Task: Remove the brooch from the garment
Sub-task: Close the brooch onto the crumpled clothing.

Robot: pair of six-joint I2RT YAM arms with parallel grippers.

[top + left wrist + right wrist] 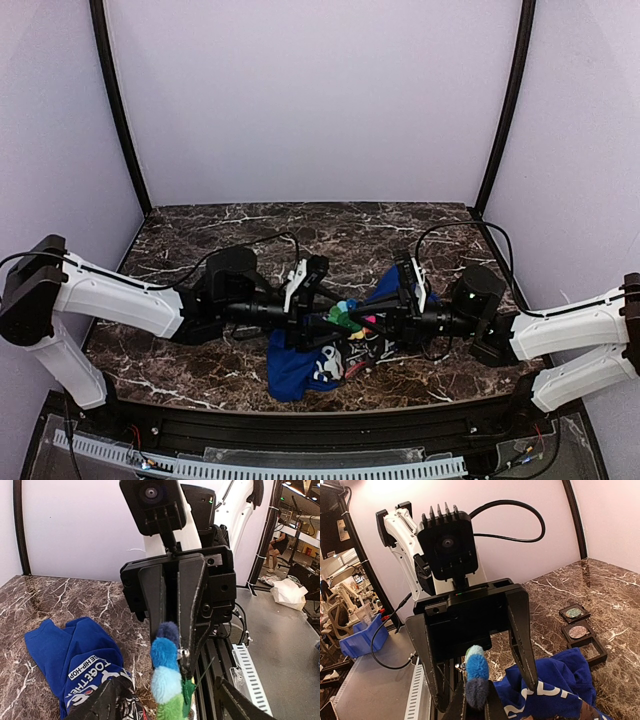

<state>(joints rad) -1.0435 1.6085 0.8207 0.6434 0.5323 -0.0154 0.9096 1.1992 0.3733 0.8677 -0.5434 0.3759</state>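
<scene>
fuzzy multicolour brooch (165,679) pinched upright, just abv crumpled blue garment (62,650)

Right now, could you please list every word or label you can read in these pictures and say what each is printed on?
"TOGETHE", end hidden: white print on the blue garment, left wrist view.
"HIP-HOP": smaller white line beside it.
Garment print in the top and right wrist views: too small or cut off to read.
</scene>
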